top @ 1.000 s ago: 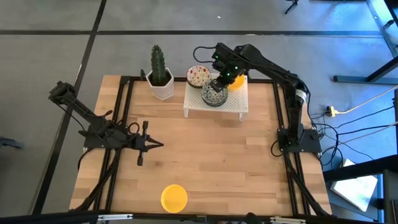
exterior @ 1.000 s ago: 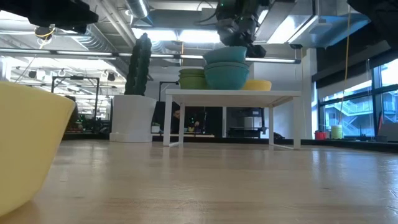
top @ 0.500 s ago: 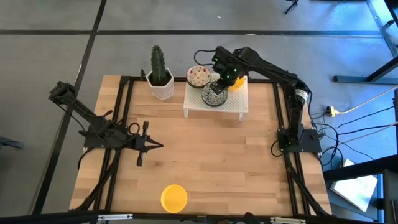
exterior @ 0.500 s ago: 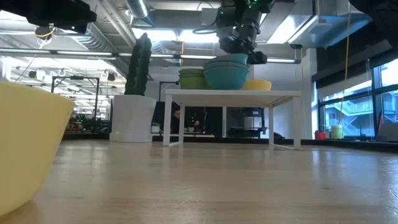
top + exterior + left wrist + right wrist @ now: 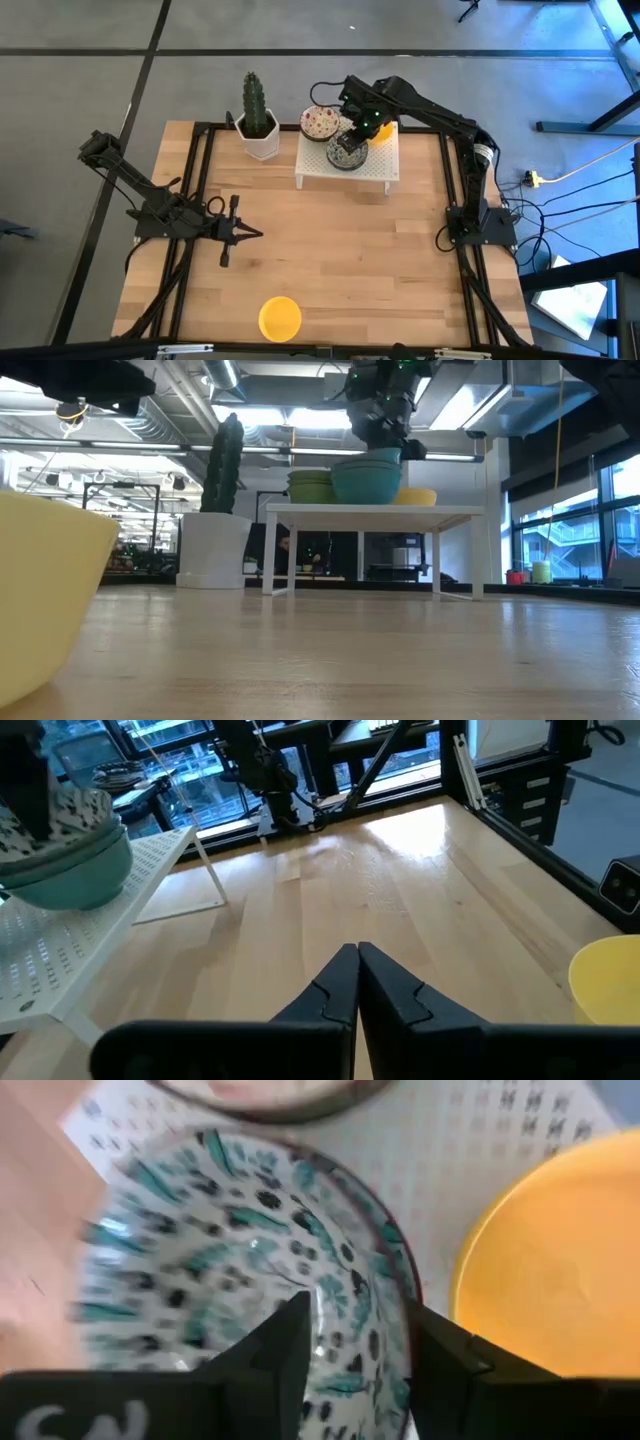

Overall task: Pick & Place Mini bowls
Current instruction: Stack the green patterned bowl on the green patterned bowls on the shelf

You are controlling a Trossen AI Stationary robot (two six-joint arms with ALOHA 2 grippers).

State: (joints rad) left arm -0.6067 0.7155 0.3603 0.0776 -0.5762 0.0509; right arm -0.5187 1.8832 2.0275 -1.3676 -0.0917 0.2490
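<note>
High view shows the right tool (image 5: 352,138) reaching over the white perforated rack (image 5: 385,168) at the far side of the wooden surface (image 5: 340,260), directly above the blue-green patterned bowls (image 5: 341,155). Right wrist view has its two fingers (image 5: 283,1345) parted and straddling the bowl's near rim, one inside the bowl and one outside it; the gap looks wider than the rim, so I judge the grip is loose or just let go, with the bowl resting on the stack beneath it. Low view shows teal bowls nested on the rack with the tool just above them, which suggests stacking by pattern.

Beside that stack on the rack sit a red-speckled bowl (image 5: 319,122) and a yellow bowl (image 5: 381,133), each kept to its own spot. One more yellow bowl (image 5: 280,317) lies alone at the near edge of the surface, well apart from the rack, likely still to be carried over. A cactus in a white pot (image 5: 258,122) stands just beside the rack.

Left tool (image 5: 245,232) waits high over the left part of the surface, its fingers pressed together and holding nothing.
</note>
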